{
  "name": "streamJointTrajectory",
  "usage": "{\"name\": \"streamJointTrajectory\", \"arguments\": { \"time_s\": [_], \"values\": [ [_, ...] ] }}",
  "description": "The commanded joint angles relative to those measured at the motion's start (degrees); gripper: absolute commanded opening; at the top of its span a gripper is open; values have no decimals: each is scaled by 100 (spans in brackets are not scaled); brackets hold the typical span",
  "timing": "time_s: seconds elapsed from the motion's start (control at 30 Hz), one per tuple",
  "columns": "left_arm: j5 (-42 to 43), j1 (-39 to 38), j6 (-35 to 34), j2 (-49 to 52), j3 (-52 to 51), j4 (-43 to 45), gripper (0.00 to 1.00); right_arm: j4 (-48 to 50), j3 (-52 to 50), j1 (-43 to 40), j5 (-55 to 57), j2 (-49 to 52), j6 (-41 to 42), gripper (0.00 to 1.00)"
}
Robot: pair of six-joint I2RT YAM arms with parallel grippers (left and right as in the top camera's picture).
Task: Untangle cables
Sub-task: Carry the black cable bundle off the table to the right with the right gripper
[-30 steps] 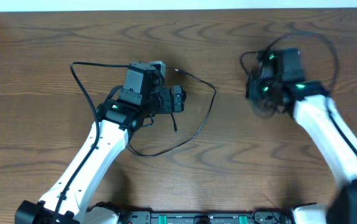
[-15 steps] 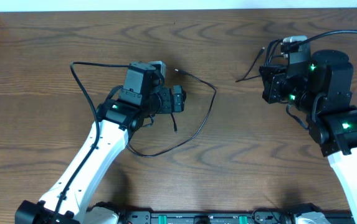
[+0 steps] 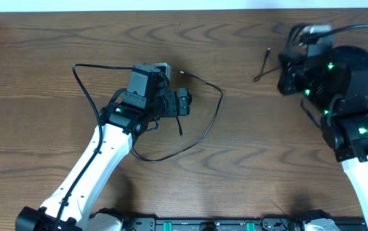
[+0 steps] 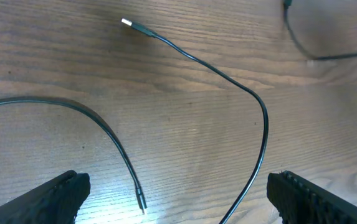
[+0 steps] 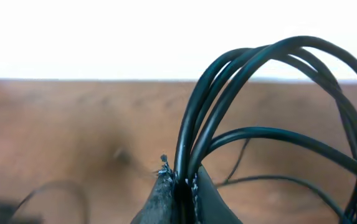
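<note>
A long thin black cable [image 3: 213, 119] lies in a wide loop on the wooden table, left of centre. My left gripper [image 3: 182, 102] hovers over it, open. In the left wrist view its fingers [image 4: 60, 193] stand wide apart around one plug end [image 4: 141, 202], and the cable [image 4: 266, 127] curves up to a silvery plug [image 4: 127, 23]. At the far right, my right gripper [image 3: 288, 70] is raised above the table. Its jaws [image 5: 184, 183] are shut on several looped black cable strands [image 5: 228, 81]. A loose end [image 3: 265, 63] hangs from that bundle.
The table's far edge meets a white strip [image 3: 171, 5] at the back. The arm bases [image 3: 203, 224] sit along the near edge. My left arm's white link [image 3: 100, 160] crosses the near-left part of the table.
My right arm has swung to the right and lifted the bundle of cables off the table. The left arm and the cable under it have not moved.
</note>
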Motion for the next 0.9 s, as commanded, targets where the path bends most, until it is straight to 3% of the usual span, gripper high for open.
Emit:
{"name": "streamJointTrajectory", "arguments": {
  "time_s": [0.0, 0.2, 0.3, 0.53, 0.7, 0.87],
  "values": [
    [2, -4, 33, 7, 35, 4, 98, 437, 245, -2, 1757, -85, -643, 1],
    [2, -4, 33, 7, 35, 4, 98, 1502, 245, -621, 3405, 267, -1176, 1],
    [2, -4, 33, 7, 35, 4, 98, 2229, 245, -1217, 3394, 625, -1261, 1],
    [2, -4, 33, 7, 35, 4, 98, 3755, 535, -2535, 2096, 1836, -1263, 1],
    [2, -4, 35, 7, 37, 4, 98, 3679, 1731, -2918, 1698, 3032, -1263, 1],
    [2, -4, 35, 7, 35, 4, 98, 3298, 3602, -2953, 1613, 4376, -1266, 1]
  ]
}}
